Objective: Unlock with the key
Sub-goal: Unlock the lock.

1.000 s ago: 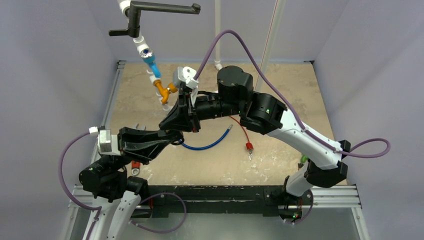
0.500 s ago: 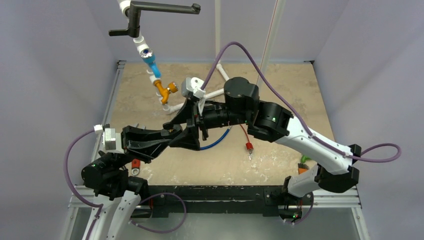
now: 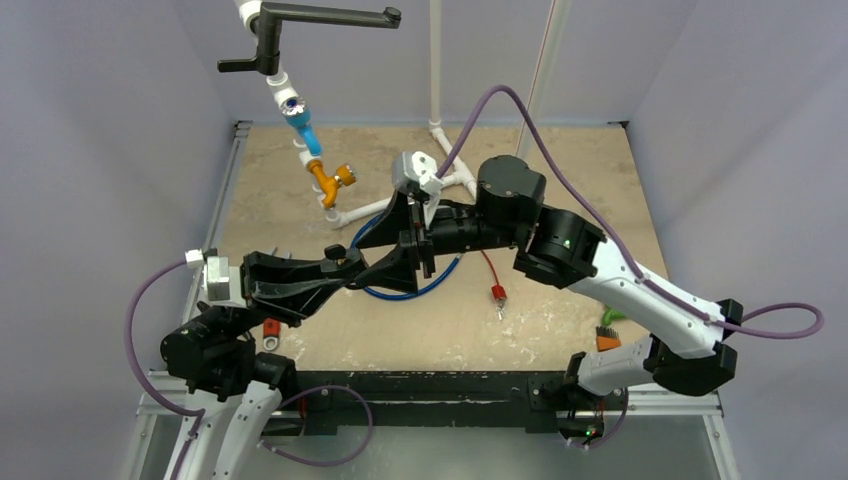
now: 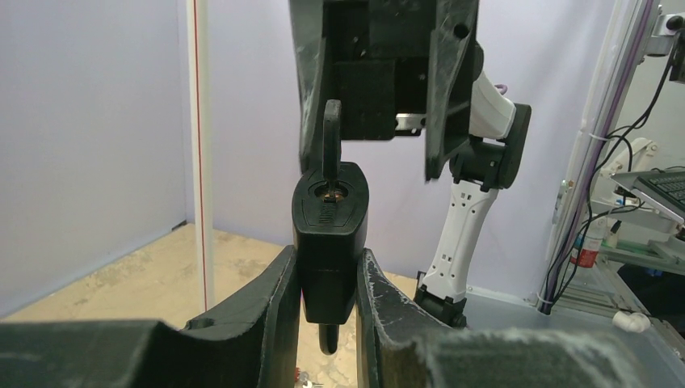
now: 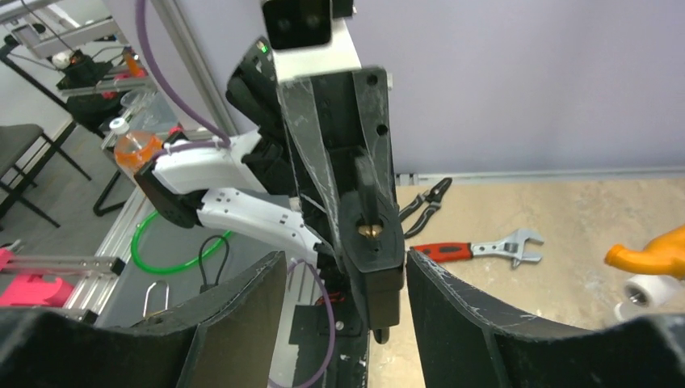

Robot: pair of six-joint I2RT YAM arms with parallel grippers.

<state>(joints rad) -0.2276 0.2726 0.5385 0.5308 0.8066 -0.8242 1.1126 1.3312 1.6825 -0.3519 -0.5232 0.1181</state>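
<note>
Rightward since a second ago, the right hand [image 5: 343, 267] gapes wide, facing the keyhole end. The left hand [image 4: 327, 259] clamps the black padlock [image 4: 329, 218] above the worktop [image 3: 560, 180], long axis aimed at the right hand, dark key [image 4: 331, 133] protruding.

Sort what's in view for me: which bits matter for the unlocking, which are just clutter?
In the job: padlock clamped in left gripper; key in its keyhole; open right gripper.
Lying about: wrench, pliers, blue cable, orange valve.
</note>
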